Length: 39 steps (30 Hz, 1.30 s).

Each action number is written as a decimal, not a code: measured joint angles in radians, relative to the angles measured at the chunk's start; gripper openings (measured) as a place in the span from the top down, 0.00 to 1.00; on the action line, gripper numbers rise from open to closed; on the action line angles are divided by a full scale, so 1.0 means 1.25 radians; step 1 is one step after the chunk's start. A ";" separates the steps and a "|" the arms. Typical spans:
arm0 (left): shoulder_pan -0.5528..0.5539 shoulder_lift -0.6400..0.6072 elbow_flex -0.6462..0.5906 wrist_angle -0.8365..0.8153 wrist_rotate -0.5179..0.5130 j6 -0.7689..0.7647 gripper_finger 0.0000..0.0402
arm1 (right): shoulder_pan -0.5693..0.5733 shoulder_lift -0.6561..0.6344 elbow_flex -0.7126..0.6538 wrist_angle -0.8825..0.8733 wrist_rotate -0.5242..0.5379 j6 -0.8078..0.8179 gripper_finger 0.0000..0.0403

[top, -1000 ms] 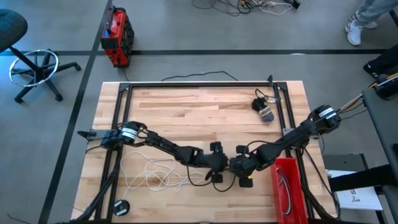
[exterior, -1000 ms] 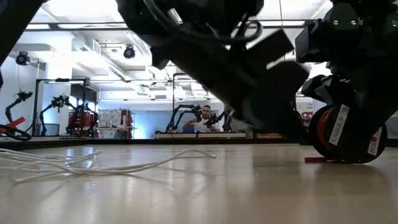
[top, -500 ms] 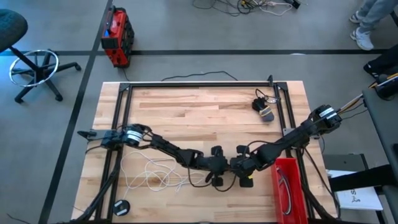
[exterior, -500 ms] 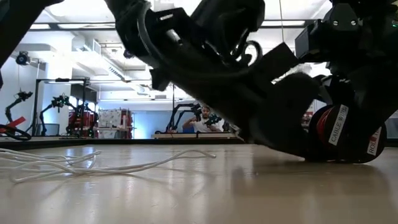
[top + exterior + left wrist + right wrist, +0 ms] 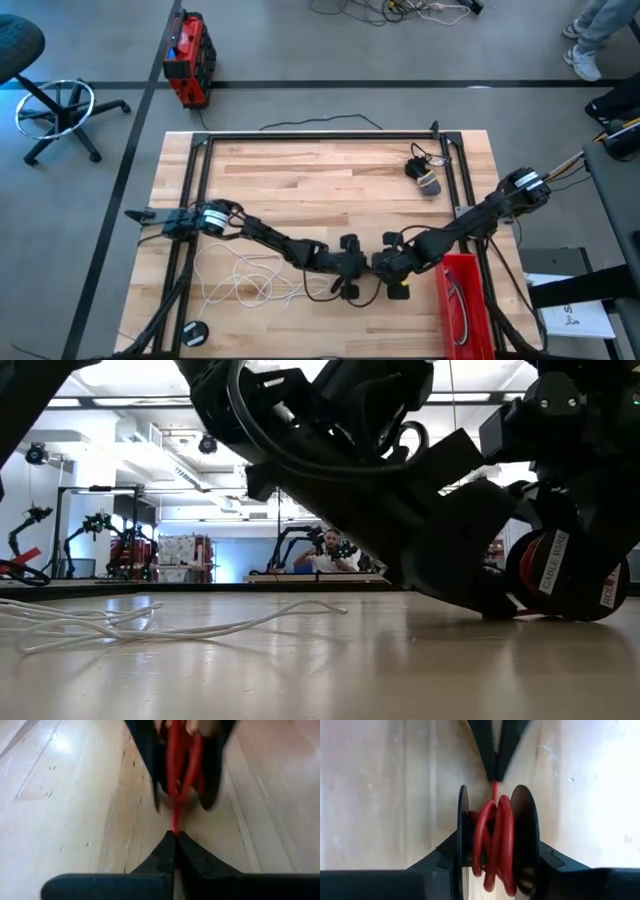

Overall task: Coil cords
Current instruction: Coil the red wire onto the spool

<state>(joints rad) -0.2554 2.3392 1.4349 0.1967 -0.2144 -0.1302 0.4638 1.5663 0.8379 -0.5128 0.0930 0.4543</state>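
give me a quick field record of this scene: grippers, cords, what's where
left gripper: shut on the red cord, mid-front of the table
right gripper: holds the spool, facing the left gripper
red cord: loosely wound on the spool, one strand running to the left fingers
white cord: loose tangle at front left
red bin: front right

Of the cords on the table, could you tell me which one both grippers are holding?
The red cord, wound on a spool in the right gripper; the left gripper pinches its end.
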 joint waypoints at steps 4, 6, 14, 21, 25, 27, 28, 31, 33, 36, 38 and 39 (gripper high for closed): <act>0.000 -0.020 0.000 -0.048 0.000 0.013 1.00 | -0.001 -0.004 0.001 -0.018 0.010 0.000 0.67; -0.001 -0.028 -0.002 -0.055 0.000 0.014 1.00 | -0.001 -0.004 0.001 -0.018 0.010 0.000 0.67; -0.003 -0.031 -0.002 -0.092 -0.001 0.023 1.00 | -0.001 -0.005 0.001 -0.020 0.000 0.000 0.67; -0.005 -0.058 -0.001 -0.163 -0.001 0.035 1.00 | -0.001 -0.004 0.002 -0.016 -0.002 -0.001 0.67; -0.012 -0.071 -0.001 -0.207 -0.007 0.051 1.00 | -0.001 0.001 0.003 -0.020 -0.006 0.000 0.67; -0.015 -0.072 -0.001 -0.209 -0.010 0.052 1.00 | -0.001 0.003 0.003 -0.024 -0.010 0.000 0.67; -0.015 -0.072 -0.002 -0.210 -0.010 0.052 1.00 | -0.001 0.003 0.003 -0.025 -0.012 0.000 0.67; -0.016 -0.072 -0.002 -0.212 -0.011 0.052 1.00 | -0.001 0.003 0.003 -0.028 -0.015 0.004 0.67; -0.017 -0.081 -0.002 -0.214 -0.012 0.052 1.00 | -0.001 0.003 0.003 -0.030 -0.017 0.005 0.67; -0.020 -0.099 -0.008 -0.213 -0.009 0.054 1.00 | -0.001 0.004 0.003 -0.030 -0.018 0.005 0.67; -0.022 -0.111 -0.012 -0.193 -0.003 0.056 1.00 | -0.001 0.004 0.003 -0.030 -0.024 0.004 0.67; -0.023 -0.116 -0.012 -0.178 0.001 0.059 1.00 | 0.000 0.004 0.003 -0.035 -0.029 0.004 0.67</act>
<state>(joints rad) -0.2836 2.1940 1.4197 -0.0264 -0.2127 -0.0562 0.4633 1.5707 0.8417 -0.5565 0.0569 0.4592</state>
